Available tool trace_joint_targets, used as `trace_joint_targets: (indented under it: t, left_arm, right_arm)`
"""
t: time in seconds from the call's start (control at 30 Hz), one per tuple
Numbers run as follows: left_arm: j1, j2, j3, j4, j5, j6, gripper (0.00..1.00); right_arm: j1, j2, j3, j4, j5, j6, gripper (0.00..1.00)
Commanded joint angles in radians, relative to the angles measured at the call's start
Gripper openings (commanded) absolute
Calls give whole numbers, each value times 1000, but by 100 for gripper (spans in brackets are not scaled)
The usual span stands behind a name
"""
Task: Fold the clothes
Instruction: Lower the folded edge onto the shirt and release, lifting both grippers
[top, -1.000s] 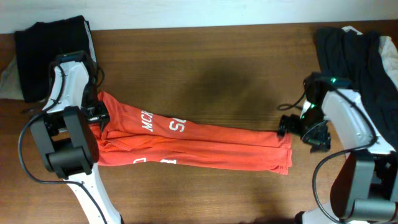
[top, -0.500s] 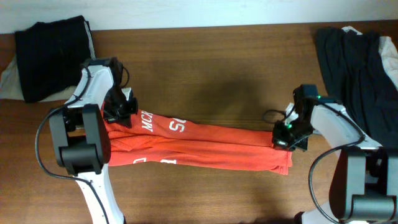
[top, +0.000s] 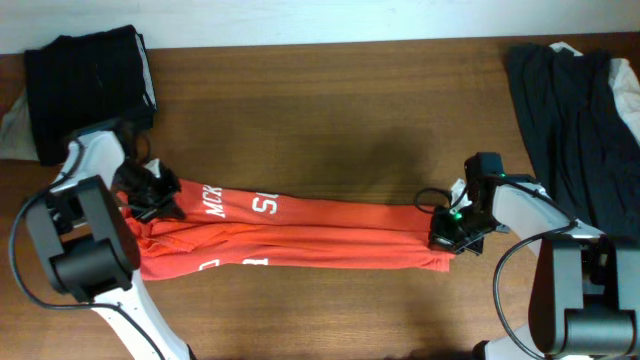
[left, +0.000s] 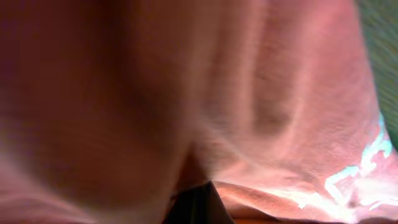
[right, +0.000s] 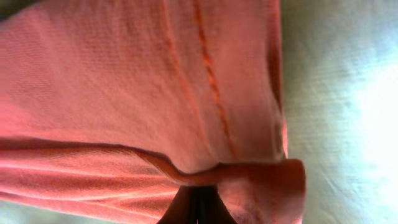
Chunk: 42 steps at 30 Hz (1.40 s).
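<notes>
The clothes are one orange-red T-shirt, folded lengthwise into a long strip with white lettering, lying across the brown table. My left gripper is shut on the strip's left end. In the left wrist view the T-shirt fills the frame, and the gripper shows only as a dark tip under the cloth. My right gripper is shut on the strip's right end. In the right wrist view the T-shirt, with its stitched hem, folds over the closed gripper.
Black folded garments lie at the back left corner, close behind my left arm. A long dark grey garment is draped at the back right, beside my right arm. Bare wood runs behind and in front of the shirt.
Both grippers have shut on the ends of the shirt. The left gripper has moved left and the whole strip has shifted left with it.
</notes>
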Motion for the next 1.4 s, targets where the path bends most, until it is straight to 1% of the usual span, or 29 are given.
trace_joint_targets:
  t: [0.0,0.03,0.07,0.1,0.17,0.27,0.3,0.33,0.37,0.4,0.43,0.47,0.5,0.53,0.57,0.6,0.7,0.77,0.9,0.93,0.97,1.0,1.03,1.07,1.1,1.13,1.17,1.27,1.37]
  left_arm:
    - [76,65,-40,37,-240,-35,0]
    - [85,65,-40,38,-240,-43,1]
    - [91,64,-39,37,-245,-45,1]
    - [97,64,-26,22,-248,-46,0]
    - [101,64,41,-44,-248,-45,1]
    - [87,57,181,-160,-248,-45,1]
    - [80,50,228,-194,-247,-45,1]
    - [70,34,282,-226,-247,-45,0]
    - [61,18,312,-233,-247,-45,1]
    - [58,10,320,-233,-247,-45,2]
    - [56,2,325,-233,-247,-45,10]
    - [55,0,325,-233,-241,-45,29]
    - [55,1,325,-232,-235,-45,81]
    - [55,1,324,-229,-236,-45,99]
    - [55,1,324,-228,-232,-46,99]
    - [55,1,324,-225,-222,-45,99]
    - [55,1,324,-226,-212,-45,99]
    - [55,1,324,-227,-212,-45,99]
    - [55,1,324,-225,-212,-45,99]
    - [55,1,324,-225,-212,-45,99]
    - [55,1,324,-223,-212,-45,99]
    - [55,1,324,-220,-212,-46,99]
    - [55,1,324,-217,-205,-45,99]
    - [55,1,324,-217,-204,-46,99]
    - [55,1,324,-217,-205,-46,99]
    - [55,1,324,-217,-205,-45,99]
    - [55,1,324,-217,-205,-46,99]
    - [55,1,323,-217,-205,-46,99]
    - [55,1,323,-217,-205,-45,99]
  right_arm:
    - [0,-9,-7,74,54,6,4]
    - [0,-9,-7,97,93,35,4]
    - [-1,-9,-3,99,183,79,4]
    - [-1,-9,10,89,233,83,4]
    - [0,-9,88,21,229,60,4]
    - [-1,-10,262,-129,229,41,4]
    - [-3,-10,335,-190,229,41,9]
    - [-8,-10,421,-254,225,31,33]
    - [-12,-9,465,-285,203,-3,57]
    - [-15,-10,483,-295,184,-29,72]
    - [-16,-9,486,-296,172,-66,87]
    - [-16,-8,475,-294,171,-84,99]
    - [-16,-2,454,-287,139,-110,99]
    - [-16,14,421,-271,47,-173,99]
    - [-16,35,389,-249,-21,-217,99]
    - [-16,58,357,-222,-56,-232,99]
    - [-16,115,296,-172,-92,-237,99]
    - [-14,171,266,-165,-146,-293,99]
    - [-13,204,208,-131,-221,-286,100]
    - [-6,204,174,-122,-229,-262,94]
    - [2,204,157,-111,-239,-262,87]
    - [21,204,129,-85,-239,-253,77]
    - [35,204,111,-63,-238,-241,75]
    - [51,204,96,-39,-236,-216,64]
    - [61,204,93,-30,-235,-197,49]
    - [65,203,94,-19,-232,-174,23]
    - [64,203,94,-2,-221,-147,4]
    - [50,202,142,-42,-99,-96,4]
    - [-1,182,258,-180,50,-95,4]
